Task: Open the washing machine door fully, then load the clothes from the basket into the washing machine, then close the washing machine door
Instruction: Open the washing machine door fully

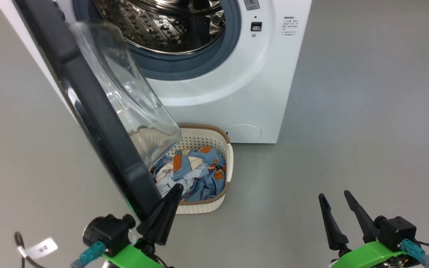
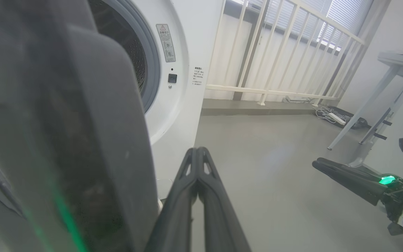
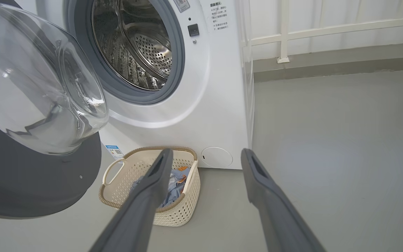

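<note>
The white washing machine [image 1: 237,93] stands with its steel drum [image 1: 162,26] exposed. Its black door [image 1: 99,123] hangs open, swung out towards me, with the clear glass bowl [image 1: 125,93] bulging from its inner side. The cream basket [image 1: 223,149] sits on the floor in front of the machine, partly under the door, holding light blue clothes [image 1: 199,175] with orange patches. My left gripper [image 1: 177,188] is shut with nothing in it, its fingers pressed against the door's lower rim [image 2: 65,140]. My right gripper [image 1: 334,195] stands open at the lower right, apart from everything. From the right wrist, the basket [image 3: 184,210] lies just beyond the right gripper [image 3: 206,154].
Bare grey floor [image 1: 348,130] stretches to the right of the machine. A white railing [image 2: 275,52] runs behind it. Table legs [image 2: 362,115] and a power strip [image 2: 334,117] stand far right. A tagged cable [image 1: 39,249] hangs by my left wrist.
</note>
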Controlling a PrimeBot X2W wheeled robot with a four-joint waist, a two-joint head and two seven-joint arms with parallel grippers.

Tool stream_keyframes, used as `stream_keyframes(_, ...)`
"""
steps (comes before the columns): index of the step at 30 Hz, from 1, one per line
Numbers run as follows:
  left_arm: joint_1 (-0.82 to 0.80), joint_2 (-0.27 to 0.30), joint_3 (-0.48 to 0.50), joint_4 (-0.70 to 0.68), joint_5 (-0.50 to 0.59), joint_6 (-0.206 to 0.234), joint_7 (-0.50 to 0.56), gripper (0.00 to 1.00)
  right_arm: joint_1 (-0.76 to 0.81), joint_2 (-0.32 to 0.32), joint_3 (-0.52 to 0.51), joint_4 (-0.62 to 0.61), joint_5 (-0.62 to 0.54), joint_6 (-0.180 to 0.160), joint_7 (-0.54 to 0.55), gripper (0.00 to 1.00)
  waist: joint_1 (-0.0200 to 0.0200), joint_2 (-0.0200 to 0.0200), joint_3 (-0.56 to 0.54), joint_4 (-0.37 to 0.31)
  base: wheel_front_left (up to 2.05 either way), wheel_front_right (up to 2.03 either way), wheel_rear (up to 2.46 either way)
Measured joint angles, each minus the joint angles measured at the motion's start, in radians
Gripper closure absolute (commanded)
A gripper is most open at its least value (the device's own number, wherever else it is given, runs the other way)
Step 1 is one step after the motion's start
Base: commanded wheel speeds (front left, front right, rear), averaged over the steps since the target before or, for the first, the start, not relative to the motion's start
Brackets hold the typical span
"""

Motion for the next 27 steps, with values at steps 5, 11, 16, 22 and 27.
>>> stream_keyframes(5, 0.016, -0.002, 0.011, -0.005, 0.011, 0.000, 0.000, 1.00, 0.000, 0.000, 0.000, 0.001, 0.005, 0.000, 0.000, 0.00, 0.0000, 0.0000, 0.003, 0.017, 0.00, 0.00, 0.00)
stream_keyframes(11, 0.030, -0.006, 0.024, -0.012, 0.013, 0.000, 0.000, 1.00, 0.000, 0.000, 0.002, 0.006, 0.006, 0.000, 0.000, 0.00, 0.0000, 0.0000, 0.012, 0.042, 0.00, 0.00, 0.00)
stream_keyframes(16, 0.044, -0.007, 0.035, -0.032, 0.000, 0.002, 0.001, 1.00, 0.000, 0.001, 0.002, 0.008, 0.006, 0.000, 0.000, 0.00, 0.0000, 0.0000, 0.016, 0.060, 0.00, 0.00, 0.00)
stream_keyframes(22, 0.059, -0.002, 0.039, -0.092, -0.014, 0.017, 0.001, 1.00, -0.001, 0.001, 0.001, 0.009, 0.006, 0.000, 0.000, 0.00, 0.0000, 0.0000, 0.023, 0.093, 0.00, 0.00, 0.00)
stream_keyframes(27, 0.076, -0.002, 0.039, -0.110, -0.021, 0.030, 0.001, 1.00, -0.007, 0.000, 0.002, 0.016, 0.006, 0.000, 0.000, 0.00, 0.0000, 0.0000, 0.028, 0.124, 0.00, 0.00, 0.00)
